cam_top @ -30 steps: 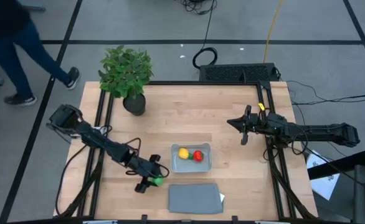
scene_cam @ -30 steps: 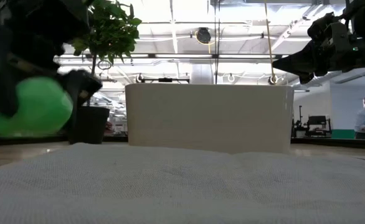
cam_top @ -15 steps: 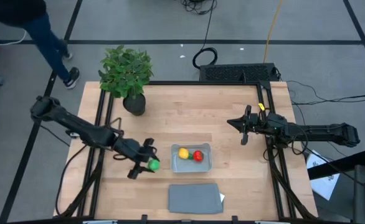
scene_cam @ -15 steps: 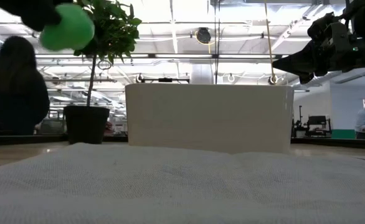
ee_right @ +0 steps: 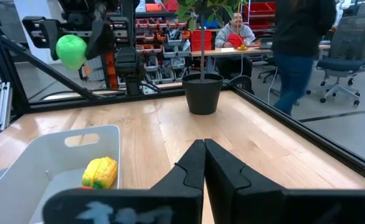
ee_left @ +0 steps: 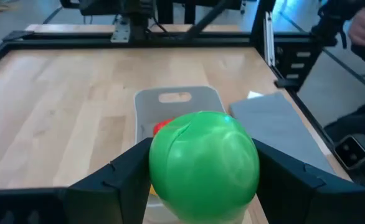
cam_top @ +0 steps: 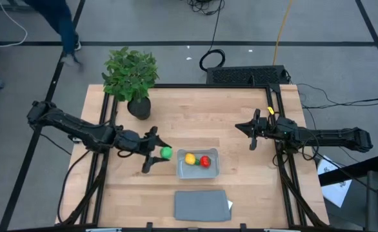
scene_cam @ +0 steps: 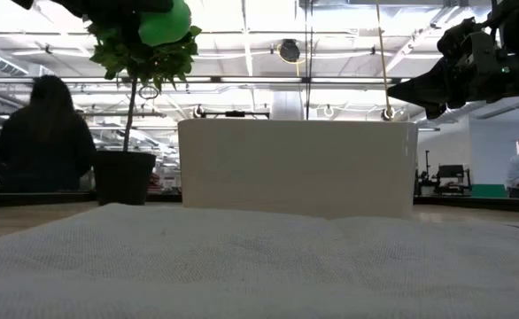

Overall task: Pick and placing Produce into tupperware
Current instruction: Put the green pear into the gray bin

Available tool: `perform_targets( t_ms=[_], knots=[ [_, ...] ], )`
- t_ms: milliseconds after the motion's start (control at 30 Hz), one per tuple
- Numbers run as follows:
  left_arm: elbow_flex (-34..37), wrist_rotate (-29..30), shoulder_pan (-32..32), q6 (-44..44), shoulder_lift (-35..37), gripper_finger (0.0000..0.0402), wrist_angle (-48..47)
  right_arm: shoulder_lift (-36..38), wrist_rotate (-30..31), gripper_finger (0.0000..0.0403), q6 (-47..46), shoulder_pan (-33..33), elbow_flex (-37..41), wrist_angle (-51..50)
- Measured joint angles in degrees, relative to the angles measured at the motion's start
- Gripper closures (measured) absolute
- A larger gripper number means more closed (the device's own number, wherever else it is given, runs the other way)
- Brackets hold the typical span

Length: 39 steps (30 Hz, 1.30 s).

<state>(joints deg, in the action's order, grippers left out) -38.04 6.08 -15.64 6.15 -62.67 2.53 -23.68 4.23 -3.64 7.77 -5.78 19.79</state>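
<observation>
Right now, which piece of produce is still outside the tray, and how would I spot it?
Find the light grey-blue tray in the middle of the wooden table. Just off its left edge, the left gripper holds a round green ball above the table. The yellow piece and red piece already lie inside the tray.

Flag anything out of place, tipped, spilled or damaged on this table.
Nothing stands out. The yellow piece and red piece sit inside the tupperware, the folded grey cloth lies flat beside it, the potted plant upright.
</observation>
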Motion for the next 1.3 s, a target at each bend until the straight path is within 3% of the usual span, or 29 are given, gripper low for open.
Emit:
perform_targets(
  t_ms=[533, 933, 1100, 1300],
  knots=[
    [0.0, 0.0, 2.1, -9.4, -2.3, 0.0160, 12.1, 0.0, 0.0, 0.0403, 0.3, 0.0, 0.0, 0.0],
    [-0.3, -1.0, 7.3, -17.8, -17.4, 0.0160, 24.4, 0.0, 0.0, 0.0403, 1.3, 0.0, 0.0, 0.1],
    [-8.4, -5.0, 9.7, -14.5, -24.8, 0.0160, 19.2, 0.0, 0.0, 0.0403, 1.4, 0.0, 0.0, 0.1],
    [-22.4, -6.1, 9.4, -12.2, -32.9, 0.0160, 3.2, 0.0, 0.2, 0.0403, 2.0, 0.0, 0.0, 0.3]
  ],
)
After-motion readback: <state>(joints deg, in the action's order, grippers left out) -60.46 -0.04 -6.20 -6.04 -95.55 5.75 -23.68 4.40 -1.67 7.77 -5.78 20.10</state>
